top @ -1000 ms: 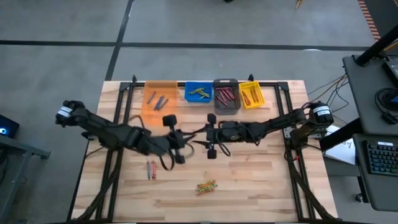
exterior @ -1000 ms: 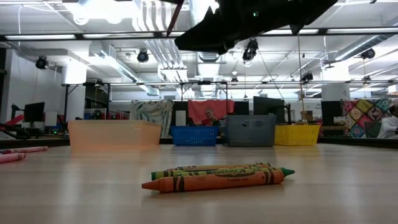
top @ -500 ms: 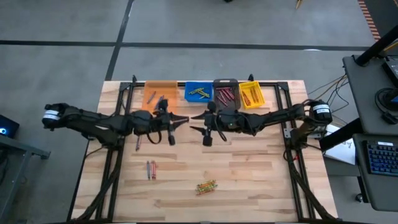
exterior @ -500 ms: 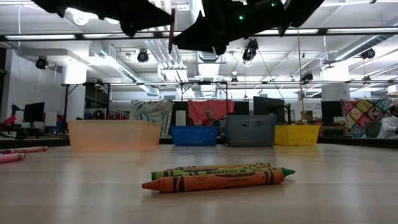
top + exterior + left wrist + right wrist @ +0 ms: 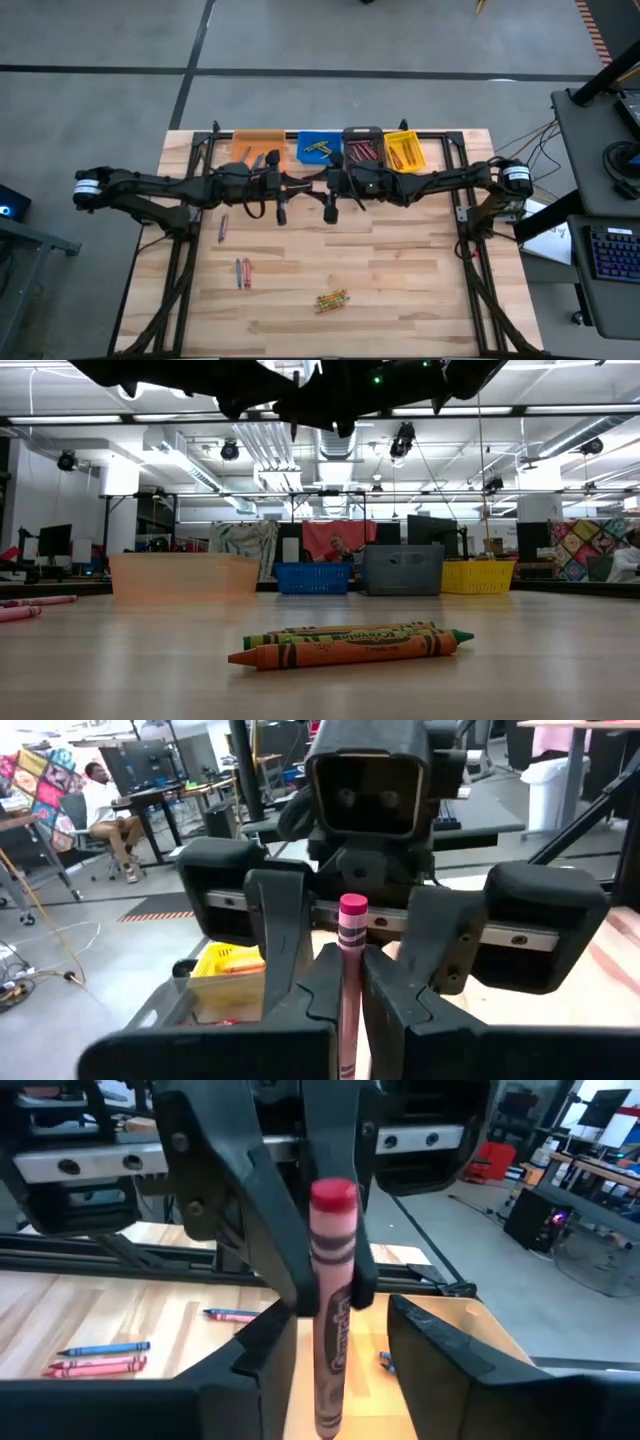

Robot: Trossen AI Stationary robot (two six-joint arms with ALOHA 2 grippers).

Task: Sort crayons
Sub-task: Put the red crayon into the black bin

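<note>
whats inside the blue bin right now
The blue bin holds a few green-yellow crayons, seen from above. Part of its near edge is covered by the arms meeting over it, so anything lying there can't be seen.

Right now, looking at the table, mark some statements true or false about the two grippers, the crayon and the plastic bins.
1. The left gripper is shut on a reddish-pink wax crayon. True.
2. The right gripper is clamped on that crayon too. False: its fingers stand open on either side of it, with gaps.
3. The blue plastic bin sits between the orange plastic bin and the grey plastic bin. True.
4. No crayons lie loose on the wooden table. False: a green and orange bunch lies near the front edge, and a red pair lies towards the left arm's side.
</note>
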